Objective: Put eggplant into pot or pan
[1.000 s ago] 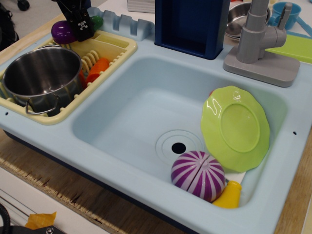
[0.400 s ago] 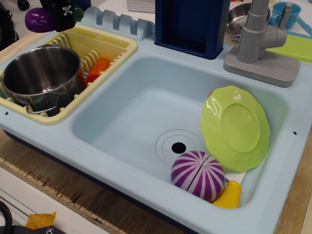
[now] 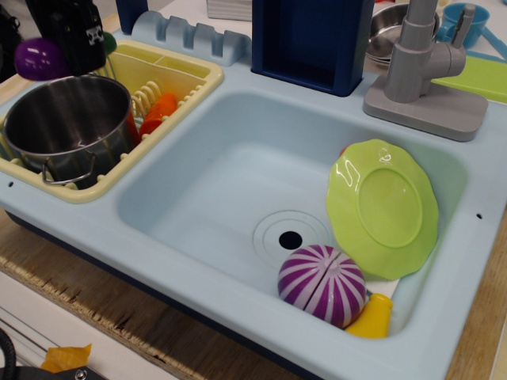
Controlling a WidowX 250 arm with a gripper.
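Observation:
The glossy purple eggplant (image 3: 40,58) is held in my black gripper (image 3: 75,43) at the top left, its green cap peeking out on the gripper's right. The gripper is shut on it and holds it in the air just above the far rim of the steel pot (image 3: 67,127). The pot stands upright and looks empty in the yellow dish rack (image 3: 186,79), a wire handle facing the front.
An orange toy (image 3: 158,112) lies in the rack beside the pot. The blue sink basin (image 3: 230,182) holds a green plate (image 3: 384,206), a purple-and-white striped ball (image 3: 322,283) and a yellow piece (image 3: 371,317). A grey faucet (image 3: 424,67) and a dark blue box (image 3: 313,39) stand behind.
My gripper has carried the eggplant leftward from over the rack's back edge, rising and then coming down, to just above the pot's far rim.

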